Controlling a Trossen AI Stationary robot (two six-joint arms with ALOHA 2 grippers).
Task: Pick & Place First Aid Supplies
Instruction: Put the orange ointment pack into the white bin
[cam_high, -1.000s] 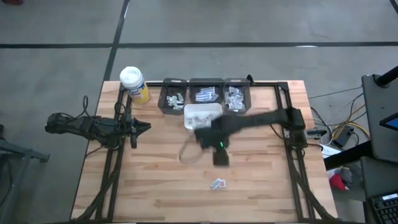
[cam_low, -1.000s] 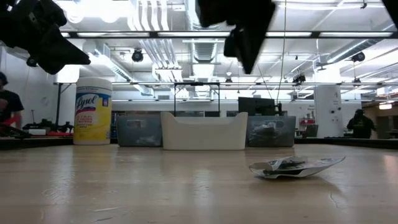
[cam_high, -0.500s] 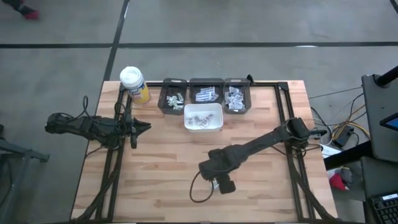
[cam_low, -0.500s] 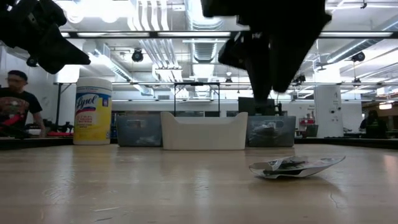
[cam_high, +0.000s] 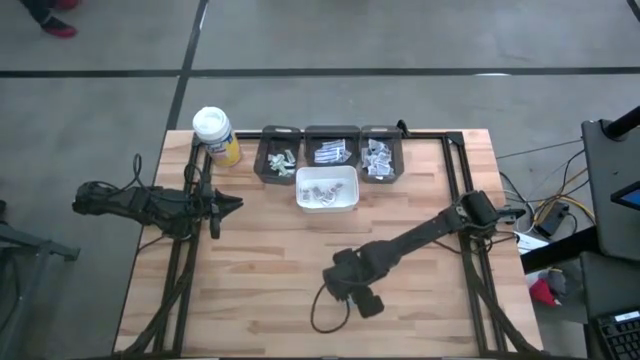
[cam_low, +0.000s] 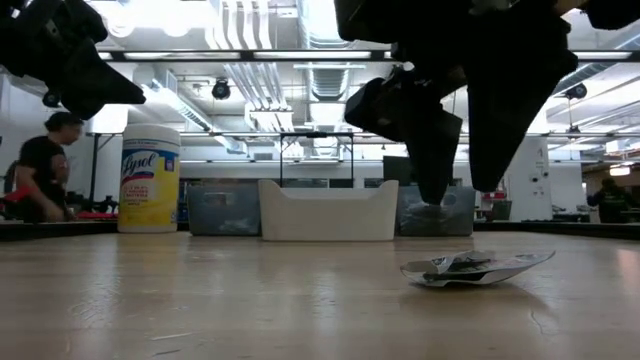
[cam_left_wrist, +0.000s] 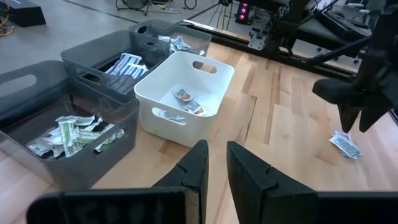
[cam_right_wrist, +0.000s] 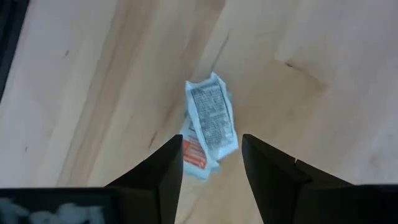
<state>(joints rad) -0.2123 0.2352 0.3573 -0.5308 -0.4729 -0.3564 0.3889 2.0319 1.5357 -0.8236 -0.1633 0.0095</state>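
Lying flat, the packets (cam_right_wrist: 208, 127) sit directly beneath the spread right hand (cam_right_wrist: 211, 163)

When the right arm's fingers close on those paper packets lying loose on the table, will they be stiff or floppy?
Probably floppy: the packets look thin and crinkled, edges curling off the table. Likely very light, so they may slide. Two overlap, so the right gripper, open above them, may lift only one.

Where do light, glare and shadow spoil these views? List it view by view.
Low view: the ceiling lights glare, and the backlit right hand shows as a black silhouette above the packets. Right wrist view: the packets are evenly lit, no glare. High view: flat, even light. Left wrist view: the white bin is evenly lit.
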